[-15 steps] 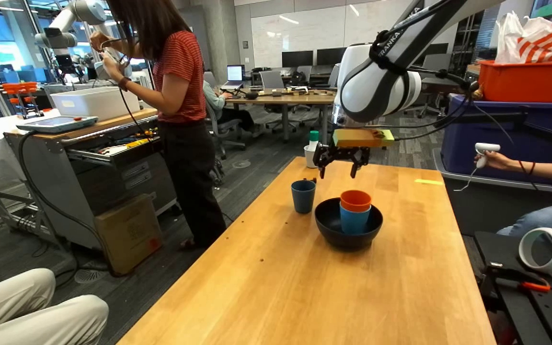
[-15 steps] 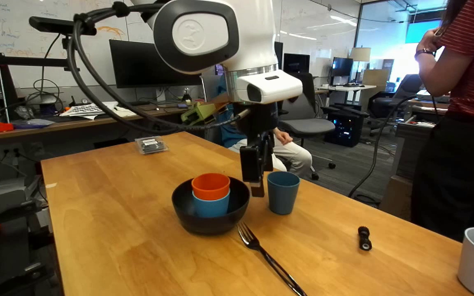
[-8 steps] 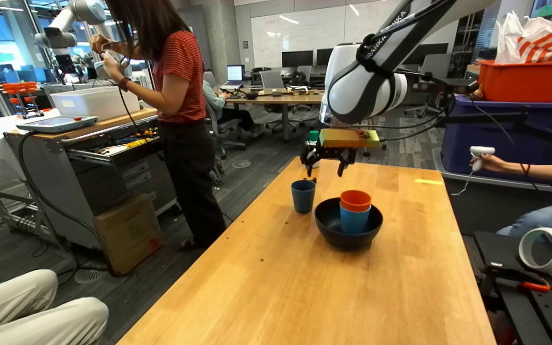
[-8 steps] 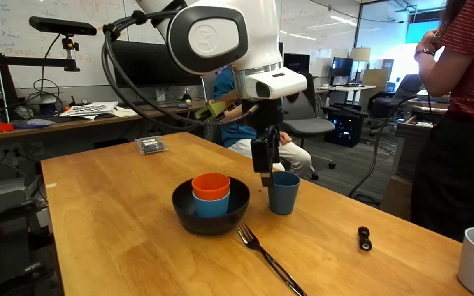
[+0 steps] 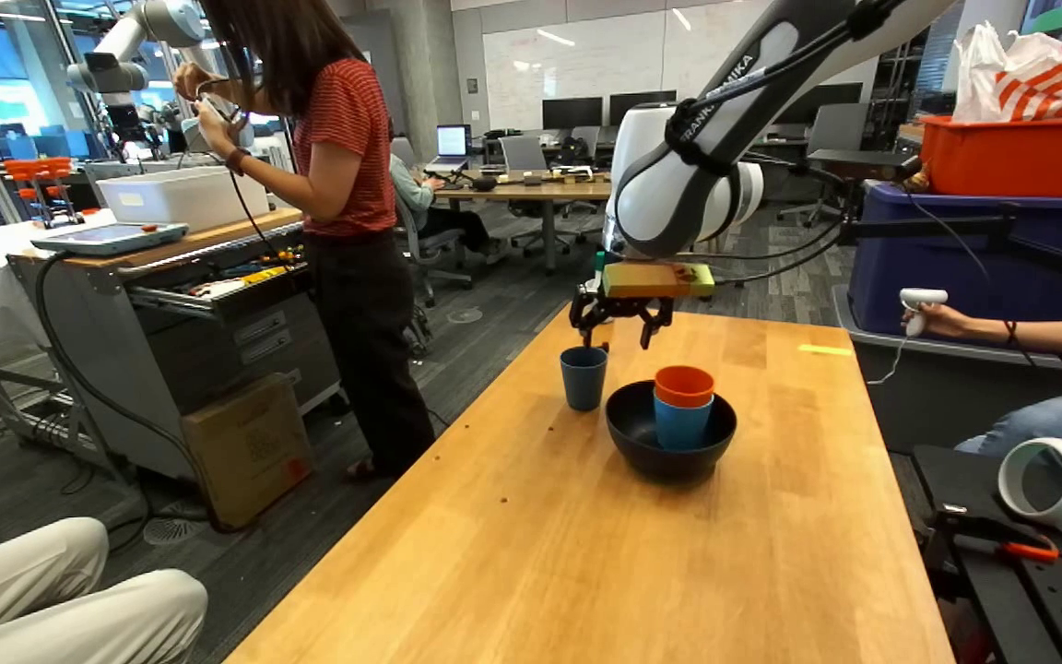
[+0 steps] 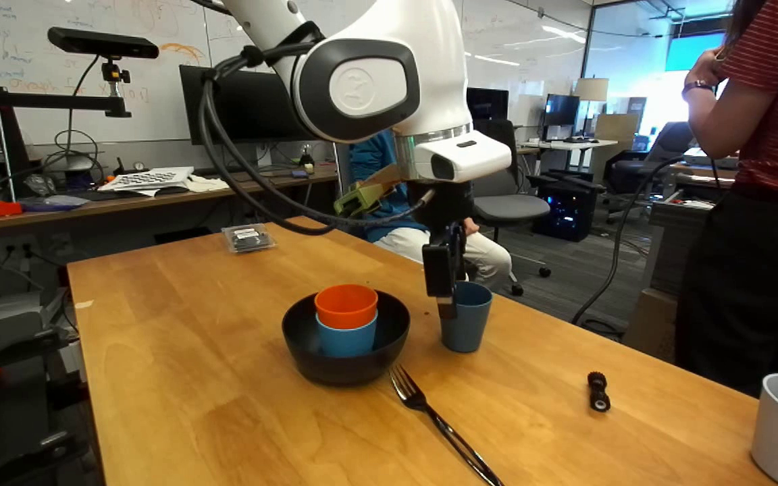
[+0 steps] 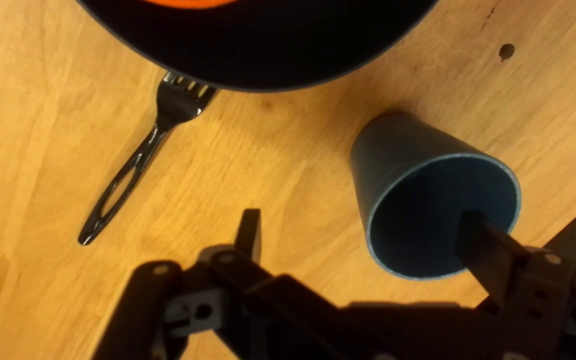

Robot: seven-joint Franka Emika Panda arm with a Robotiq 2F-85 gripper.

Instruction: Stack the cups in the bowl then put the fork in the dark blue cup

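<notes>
In an exterior view, the black 2-fingered pincer (image 5: pixel 617 342) is hanging wide and empty; the tapered dark blue plastic cup (image 5: pixel 584 380) is standing upright below, left of the pincer's middle.

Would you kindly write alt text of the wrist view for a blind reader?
An open gripper at the bottom partly overlaps the mouth of a dark blue cup standing on a wooden table. Cropped at the top, a black bowl shows a sliver of orange cup; a black fork lies tines toward the bowl.
</notes>
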